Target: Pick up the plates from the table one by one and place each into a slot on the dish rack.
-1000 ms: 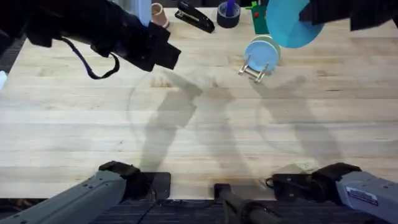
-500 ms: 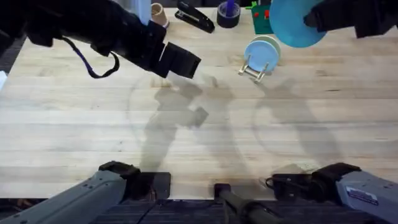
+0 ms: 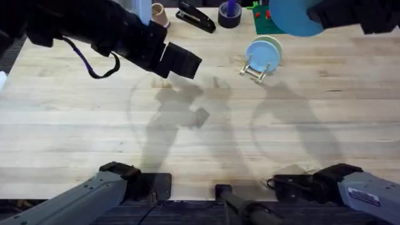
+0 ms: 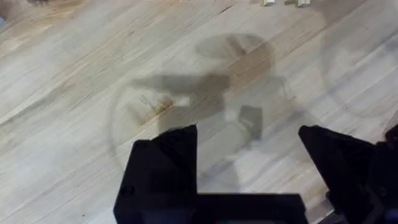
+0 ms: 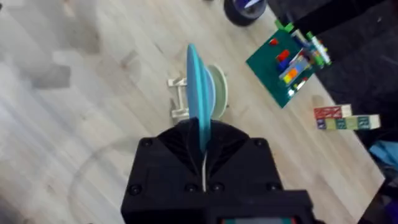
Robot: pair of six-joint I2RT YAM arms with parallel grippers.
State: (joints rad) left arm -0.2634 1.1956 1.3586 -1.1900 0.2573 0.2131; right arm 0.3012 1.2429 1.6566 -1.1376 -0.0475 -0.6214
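- The left tool (image 4: 249, 155) is seen spread wide and empty above the bare surface (image 3: 187, 156), on the near-left side of the dish rack and well apart from it; nothing lies between its black fingers.
- No plate is seen lying on the surface near the dish rack (image 3: 259, 70), so the held plate is judged to be the last one to be slotted.
- The dish rack stands toward the far side of the surface; a pale blue plate (image 3: 260, 55) is already held upright between its pegs, with a cream plate (image 5: 219, 93) just behind it.
- The turquoise plate (image 3: 294, 17) is carried above and beyond the dish rack, off to its right, pinched by the right tool (image 5: 202, 140).
- From the right wrist view, the turquoise plate is gripped at its rim and is held on edge, roughly parallel to the racked plates.
- The plate is judged to be light, thin and stiff, so a pinch at the rim is enough; smooth plastic may slip or swing if the grip is loosened early.
- The dish rack is judged light and easily nudged, so contact with its pegs is best kept gentle.
- Beyond the dish rack, a green toy-block board (image 5: 291, 62) and a dark tape roll (image 3: 229, 14) are left untouched.
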